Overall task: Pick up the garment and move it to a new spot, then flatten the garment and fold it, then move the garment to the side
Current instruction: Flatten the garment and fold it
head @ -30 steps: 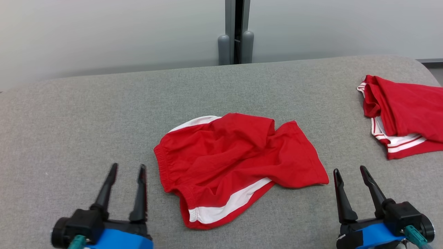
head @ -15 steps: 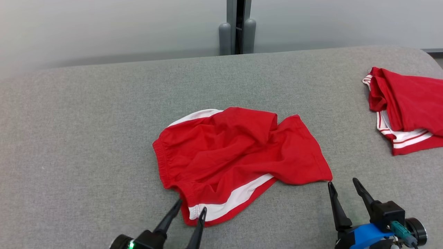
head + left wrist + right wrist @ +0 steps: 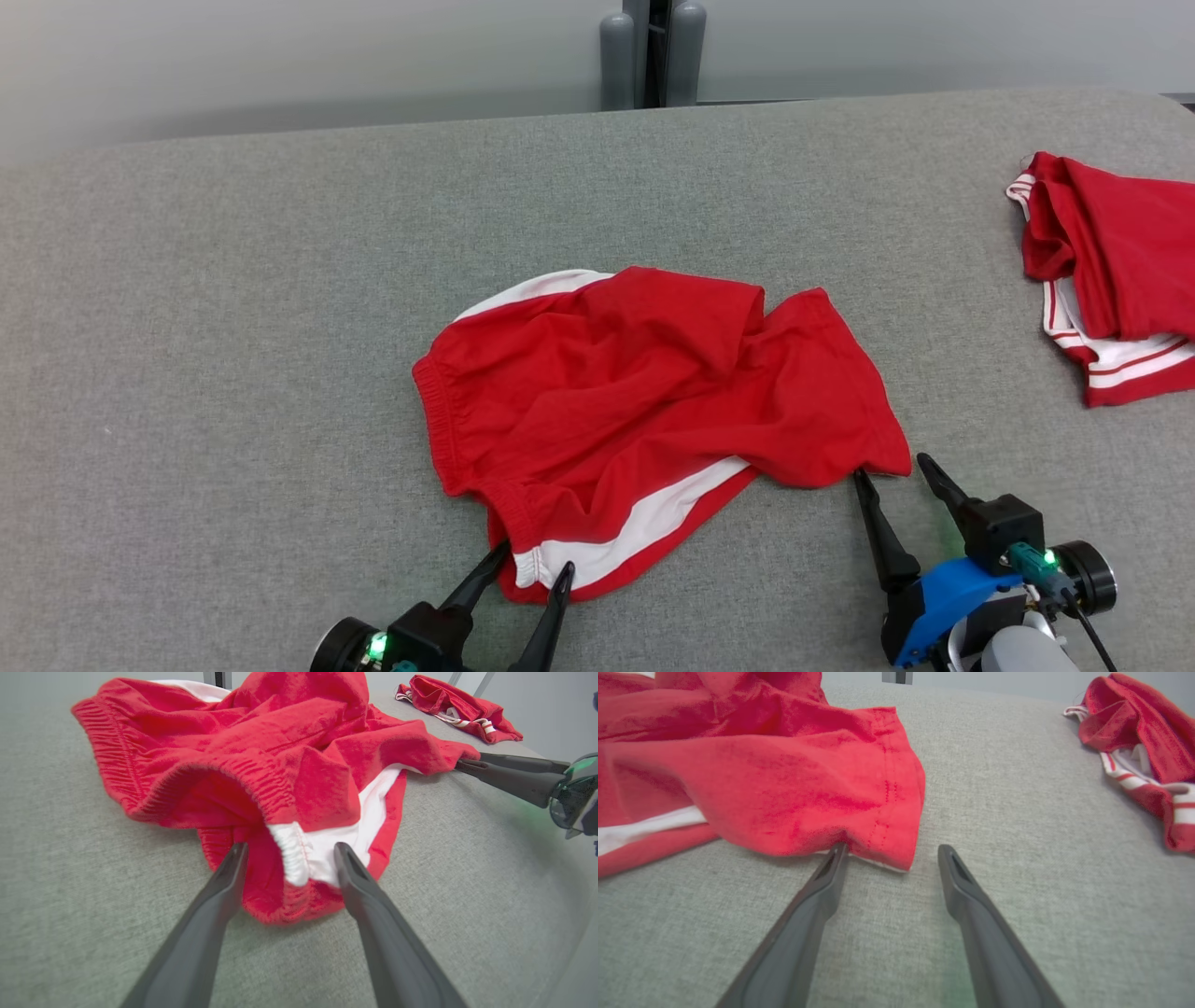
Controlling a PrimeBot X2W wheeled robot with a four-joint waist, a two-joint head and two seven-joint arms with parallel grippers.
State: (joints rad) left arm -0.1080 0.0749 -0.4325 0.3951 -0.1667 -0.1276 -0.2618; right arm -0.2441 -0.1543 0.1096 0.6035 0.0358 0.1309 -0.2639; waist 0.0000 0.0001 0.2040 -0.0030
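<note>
Item: red shorts with white side stripe and elastic waistband, one pair, lying crumpled near the middle of the grey fabric-covered worktop, waistband toward the robot's left, leg hems toward its right. Left gripper: low at the near edge of the red shorts, jaws apart, straddling the near waistband corner where the white stripe ends; cloth lies between the two fingers but is not pinched. Right gripper: low at the near right hem corner, jaws apart, holding nothing; in the right wrist view one fingertip meets the hem edge, and the other stands over bare worktop just beside the corner. Further item: second red garment with red-and-white striped trim, bunched at the right edge of the worktop, well apart from the red shorts.
</note>
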